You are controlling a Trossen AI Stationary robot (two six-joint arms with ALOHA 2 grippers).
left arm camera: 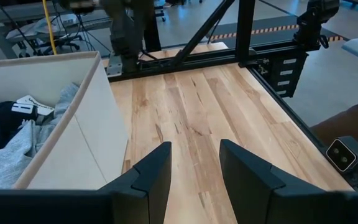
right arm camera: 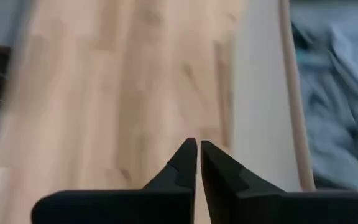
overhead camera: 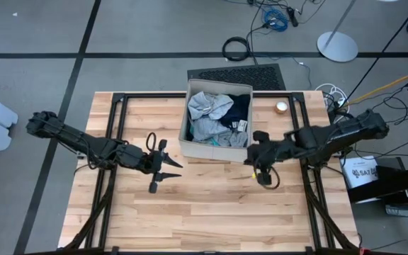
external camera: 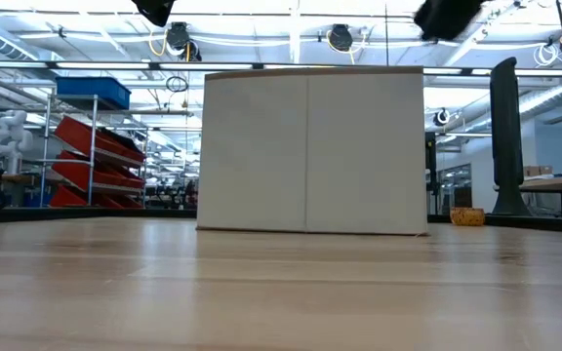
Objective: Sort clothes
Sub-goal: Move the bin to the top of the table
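The clothes lie heaped in a beige fabric box at the table's far middle: a grey top, a navy piece and a black sock with white stripes. The left wrist view shows the grey top and the sock over the box wall. My left gripper hovers open over bare wood in front of the box's near left corner, with nothing between its fingers. My right gripper hangs shut and empty by the box's near right corner.
A small tape roll lies right of the box, and a dark mat lies behind it. Black frame rails run along both table sides. Bare wood fills the near half. In the low view the box stands upright mid-table.
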